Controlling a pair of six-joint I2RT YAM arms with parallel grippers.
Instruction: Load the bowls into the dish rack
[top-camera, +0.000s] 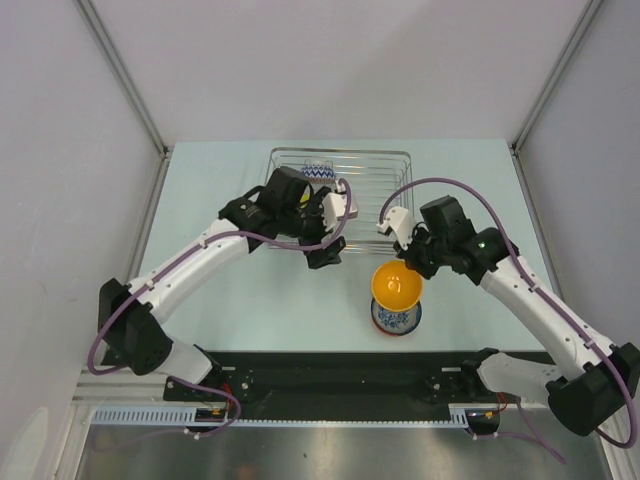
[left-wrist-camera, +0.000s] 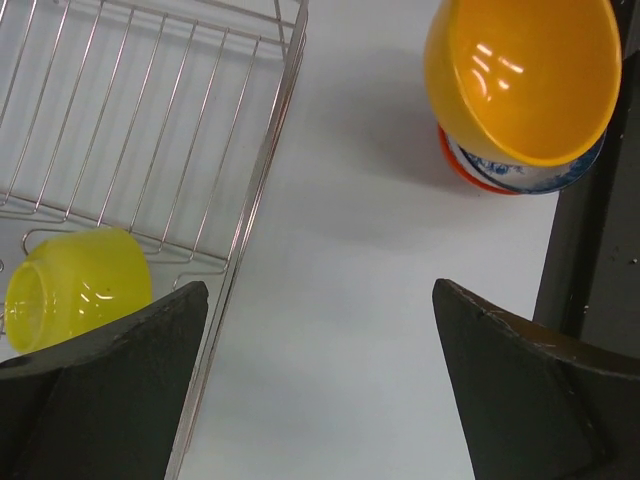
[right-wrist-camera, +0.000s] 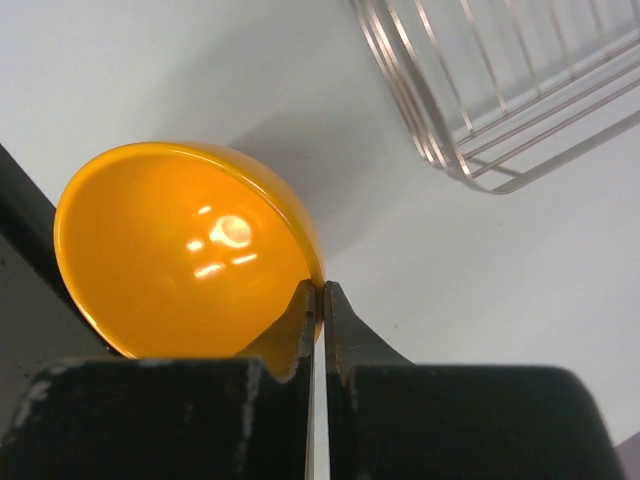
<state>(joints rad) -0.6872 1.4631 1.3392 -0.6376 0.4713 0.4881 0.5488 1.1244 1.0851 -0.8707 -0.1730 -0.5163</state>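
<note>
My right gripper (right-wrist-camera: 322, 290) is shut on the rim of the orange bowl (right-wrist-camera: 180, 250) and holds it tilted just above a stack (top-camera: 397, 318) of the white-and-blue bowl and the red bowl. The orange bowl also shows in the top view (top-camera: 396, 284) and the left wrist view (left-wrist-camera: 525, 75). My left gripper (top-camera: 325, 250) is open and empty over the middle of the near edge of the silver wire dish rack (top-camera: 385, 175). The lime-yellow bowl (left-wrist-camera: 75, 288) lies on its side in the rack. The zigzag bowl (top-camera: 318, 172) stands in the rack's far left.
The black strip with the arm bases (top-camera: 330, 375) runs along the table's near edge, right in front of the bowl stack. Grey walls enclose the table on both sides and at the back.
</note>
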